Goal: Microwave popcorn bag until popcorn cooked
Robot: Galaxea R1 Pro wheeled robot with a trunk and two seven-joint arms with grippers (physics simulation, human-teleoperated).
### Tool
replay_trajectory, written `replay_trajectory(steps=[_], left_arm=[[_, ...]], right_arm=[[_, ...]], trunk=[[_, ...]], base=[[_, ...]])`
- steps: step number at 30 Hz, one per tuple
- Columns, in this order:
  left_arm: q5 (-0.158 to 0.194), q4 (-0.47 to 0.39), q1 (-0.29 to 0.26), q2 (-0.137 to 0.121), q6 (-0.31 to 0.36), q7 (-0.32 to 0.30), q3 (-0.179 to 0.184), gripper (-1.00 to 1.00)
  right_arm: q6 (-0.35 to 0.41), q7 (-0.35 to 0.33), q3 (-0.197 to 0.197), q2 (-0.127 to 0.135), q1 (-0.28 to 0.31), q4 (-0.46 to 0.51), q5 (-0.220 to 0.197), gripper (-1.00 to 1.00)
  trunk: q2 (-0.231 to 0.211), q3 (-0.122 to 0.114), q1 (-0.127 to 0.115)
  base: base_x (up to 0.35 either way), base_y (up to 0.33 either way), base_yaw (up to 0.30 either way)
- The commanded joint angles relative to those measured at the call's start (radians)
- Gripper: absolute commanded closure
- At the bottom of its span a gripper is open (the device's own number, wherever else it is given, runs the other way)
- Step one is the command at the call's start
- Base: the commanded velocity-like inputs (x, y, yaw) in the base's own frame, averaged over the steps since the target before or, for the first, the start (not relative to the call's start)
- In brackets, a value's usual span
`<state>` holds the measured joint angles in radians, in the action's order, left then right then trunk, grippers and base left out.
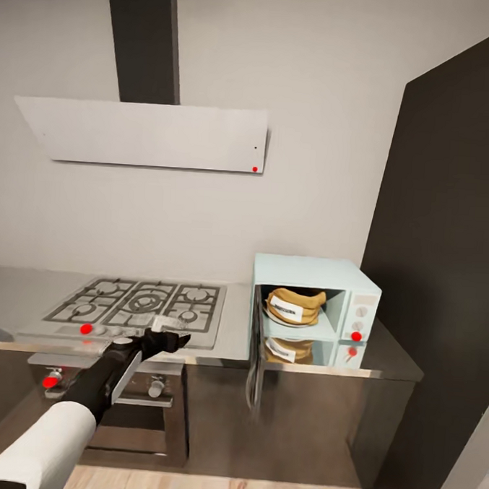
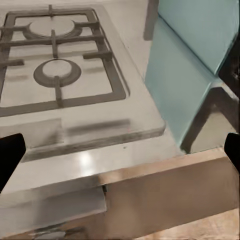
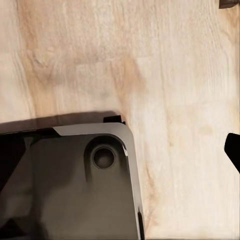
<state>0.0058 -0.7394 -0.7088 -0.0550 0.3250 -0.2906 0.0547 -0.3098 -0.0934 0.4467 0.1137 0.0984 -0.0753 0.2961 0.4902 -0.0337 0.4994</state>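
Spread wide with nothing between them, the left gripper's [image 2: 120, 150] jaws show in the left wrist view as dark fingertips [image 2: 9, 155] at the frame's opposite edges; in the head view that gripper [image 1: 168, 339] sits low and left of centre, over the front edge of the gas hob [image 1: 143, 303]. For the right gripper, the right wrist view catches one dark fingertip [image 3: 233, 150] at the right edge, so I cannot tell how its jaws stand; beneath it lie a pale wooden floor [image 3: 165, 75] and a dark base plate [image 3: 70, 185].

Across the lower middle of the head view runs the grey countertop [image 1: 13, 295]. At its right end stands the mint-blue microwave [image 1: 311, 274], its door [image 1: 254, 361] swung open toward the camera. Inside the cavity, right of centre, the tan popcorn bag [image 1: 296, 306] rests on a pale plate [image 1: 269, 317], white label facing out.
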Motion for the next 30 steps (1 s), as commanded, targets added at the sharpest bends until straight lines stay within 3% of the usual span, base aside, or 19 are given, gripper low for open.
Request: replay_trajectory(steps=[1, 3, 6, 24, 28, 30], left_arm=[[0.0, -0.002, 0.0, -0.003, 0.006, -0.004, 0.019, -1.0], [0.0, -0.002, 0.0, -0.006, 0.008, -0.018, 0.059, -1.0], [0.0, -0.003, 0.0, -0.005, 0.008, -0.025, 0.084, -1.0], [0.0, -0.002, 0.0, -0.005, 0.008, -0.025, 0.09, -1.0], [0.0, -0.002, 0.0, -0.001, 0.009, -0.025, 0.168, -1.0], [0.0, -0.003, 0.0, 0.004, 0.008, -0.024, 0.184, -1.0]], right_arm=[[-0.006, -0.002, 0.008, 0.001, 0.001, -0.004, 0.006, -1.0], [-0.006, -0.002, 0.008, 0.001, 0.001, -0.004, 0.006, -1.0], [-0.006, -0.002, 0.007, 0.003, 0.001, -0.004, 0.006, -1.0], [-0.005, -0.002, 0.003, 0.003, 0.001, -0.004, 0.006, -1.0], [-0.005, -0.004, 0.003, 0.003, 0.001, -0.004, 0.006, -1.0], [0.006, -0.005, 0.003, 0.003, 0.001, -0.004, 0.006, -1.0]], trunk=[[0.001, 0.0, 0.0], [0.001, 0.0, 0.0], [0.001, 0.0, 0.0], [0.001, 0.0, 0.0], [0.001, 0.0, 0.0], [0.001, 0.0, 0.0]], base=[[0.0, 0.0, -0.278], [0.0, 0.0, -0.278], [0.0, 0.0, -0.278], [0.0, 0.0, -0.278], [0.0, 0.0, -0.278], [0.0, 0.0, -0.278]])
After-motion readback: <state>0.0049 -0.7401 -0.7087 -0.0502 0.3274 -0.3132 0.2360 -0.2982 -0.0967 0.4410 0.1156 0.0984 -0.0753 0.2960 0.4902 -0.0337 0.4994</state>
